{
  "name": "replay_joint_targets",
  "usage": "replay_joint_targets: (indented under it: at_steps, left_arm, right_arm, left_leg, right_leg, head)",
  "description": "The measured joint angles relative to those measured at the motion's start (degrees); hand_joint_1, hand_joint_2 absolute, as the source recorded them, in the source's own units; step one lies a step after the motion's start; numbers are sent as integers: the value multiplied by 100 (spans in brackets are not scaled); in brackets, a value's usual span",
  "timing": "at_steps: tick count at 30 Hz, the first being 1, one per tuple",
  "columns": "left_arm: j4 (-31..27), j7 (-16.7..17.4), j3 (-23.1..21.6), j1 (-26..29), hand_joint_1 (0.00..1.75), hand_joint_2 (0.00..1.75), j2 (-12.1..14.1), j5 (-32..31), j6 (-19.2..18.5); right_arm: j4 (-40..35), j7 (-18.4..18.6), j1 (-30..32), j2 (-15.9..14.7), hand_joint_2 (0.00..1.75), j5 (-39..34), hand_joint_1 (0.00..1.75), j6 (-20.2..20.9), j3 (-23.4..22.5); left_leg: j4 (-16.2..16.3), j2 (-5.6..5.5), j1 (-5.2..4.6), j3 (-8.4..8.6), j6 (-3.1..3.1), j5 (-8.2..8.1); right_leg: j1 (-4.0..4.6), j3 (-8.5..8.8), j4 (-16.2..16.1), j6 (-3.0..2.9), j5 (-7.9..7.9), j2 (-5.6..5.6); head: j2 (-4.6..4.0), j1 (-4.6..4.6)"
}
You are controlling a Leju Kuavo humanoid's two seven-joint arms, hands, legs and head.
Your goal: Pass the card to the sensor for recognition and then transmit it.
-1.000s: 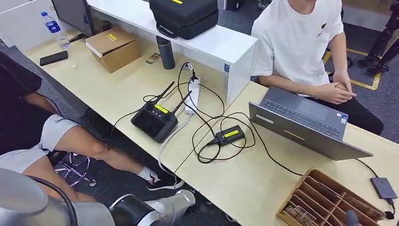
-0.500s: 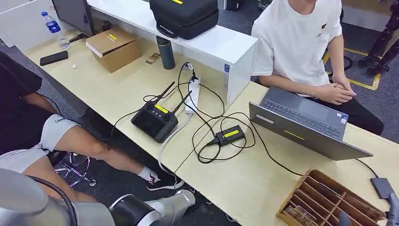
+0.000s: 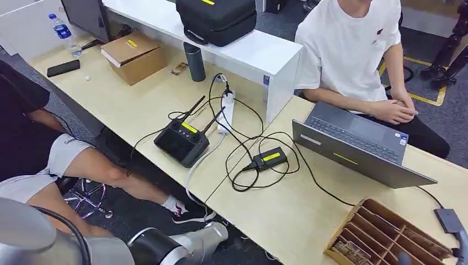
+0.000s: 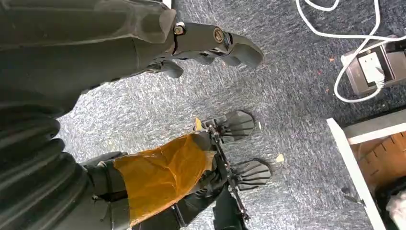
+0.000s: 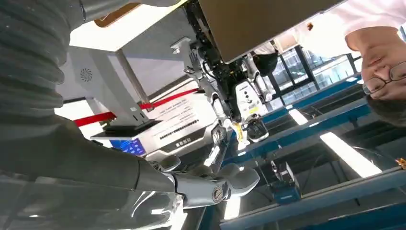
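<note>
Desk (image 3: 287, 221); card unclear near right robot hand (image 3: 462, 243).

Pale wood counter (image 3: 138, 107), white raised shelf (image 3: 259, 52), grey-blue carpet floor (image 4: 297, 81) (speckled), strip ceiling lights (image 5: 352, 155).

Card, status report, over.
Left hand empty, hanging over floor. Right hand empty, beside wooden organizer. No card in either hand.

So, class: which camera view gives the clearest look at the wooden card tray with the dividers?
The head view. The wooden tray sits on the table at the lower right, its slots open to the camera, though the picture's edge cuts off part of it. The left wrist view looks down at carpet, and the right wrist view points upward past the right hand, away from the tray.
</note>
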Motion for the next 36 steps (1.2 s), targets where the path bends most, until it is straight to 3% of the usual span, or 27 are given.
replay_joint_targets:
  at_steps: [15,36]
  left_arm:
    - [-2,-57,96,55,0,175,70,-2,-7]
    - [0,-79,190,86,0,175,105,-61,-44]
  right_arm:
    - [-494,-33,474,-175,175,66,0,-27,2]
    - [-673,-35,619,-317,175,87,0,31,0]
  left_leg:
    - [-1,-1,0,2,0,0]
    - [-1,-2,-1,8,0,0]
  right_leg:
    - [0,4,-1,0,-1,-4]
    - [0,11,-1,0,-1,-4]
  head:
    - [0,0]
    - [0,0]
